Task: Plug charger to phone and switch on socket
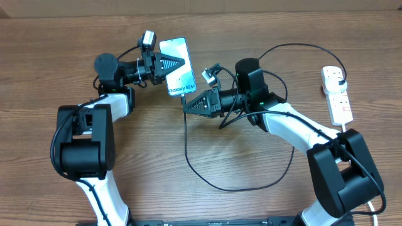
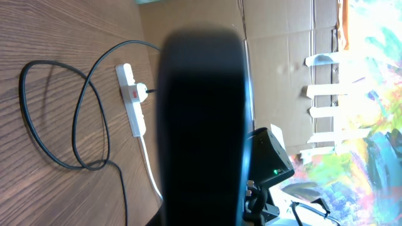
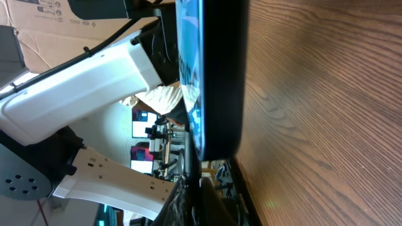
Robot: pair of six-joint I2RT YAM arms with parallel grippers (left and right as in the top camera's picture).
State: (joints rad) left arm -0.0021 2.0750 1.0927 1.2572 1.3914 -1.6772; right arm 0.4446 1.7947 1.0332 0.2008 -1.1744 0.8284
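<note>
Plugging step in hand, by the look of it: left end effector (image 1: 168, 63) clamped narrow across the phone (image 1: 176, 65), held off the bench (image 1: 207, 31) with lit screen up and "Galaxy S24" end turned toward the right end effector (image 1: 188, 105). Right end effector pinched shut just below that near end of the phone, apparently on the connector tip of the charger (image 1: 207, 172); tip itself not visible between the tips, so grip on it judged, not seen. From there the black cable drops away, loops wide across the bench beneath the right arm and runs on toward the socket (image 1: 336, 94), well out beyond the right arm, with the white plug (image 1: 341, 83) seated in one outlet. Next move likely calls for a short straight push of the tip into the port on the phone's near edge, aligned with the slot, left grip held steady against the push; switch on the socket not yet pressed, as far as can be judged. Whether the tip is already seated: cannot tell. Left wrist view partly blocked by a dark blurred mass close to the lens, socket (image 2: 132, 100) and cable loops (image 2: 75, 125) clear beside it. Right wrist view partly covered by the phone's dark edge (image 3: 220, 75); port and tip lost in shadow at its lower end. Switch position too small to read.
</note>
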